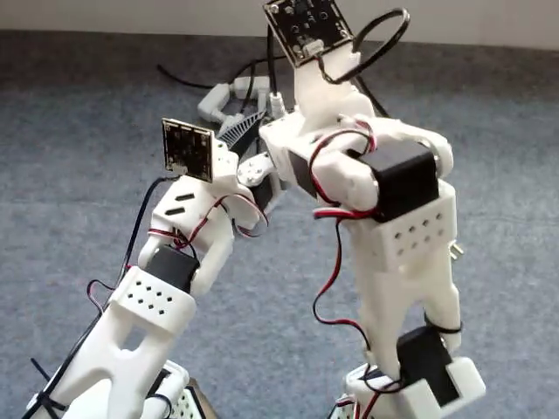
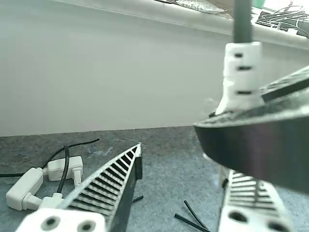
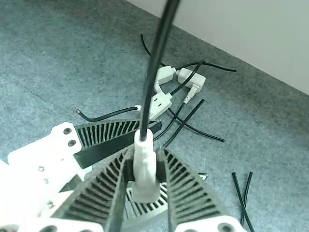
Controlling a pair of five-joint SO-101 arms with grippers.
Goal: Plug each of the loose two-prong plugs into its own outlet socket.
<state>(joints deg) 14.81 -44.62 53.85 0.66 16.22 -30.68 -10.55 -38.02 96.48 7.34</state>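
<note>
Grey table [image 1: 79,131] spans the high view. Right arm [image 1: 402,218] centre-right, left arm [image 1: 175,253] lower left. Right gripper [image 3: 143,153] pinches a white plug [image 3: 145,181], its black cable [image 3: 158,63] rising. Left gripper [image 2: 183,179] just beside it, jaws spread. Loose plugs [image 1: 214,103] lie upper centre.

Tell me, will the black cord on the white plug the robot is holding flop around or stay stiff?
Probably a bit springy, not limp: the black cord rises nearly straight from the white plug clamped in the right tool. The plug looks small and hard, so it is likely light and unlikely to squash.
</note>
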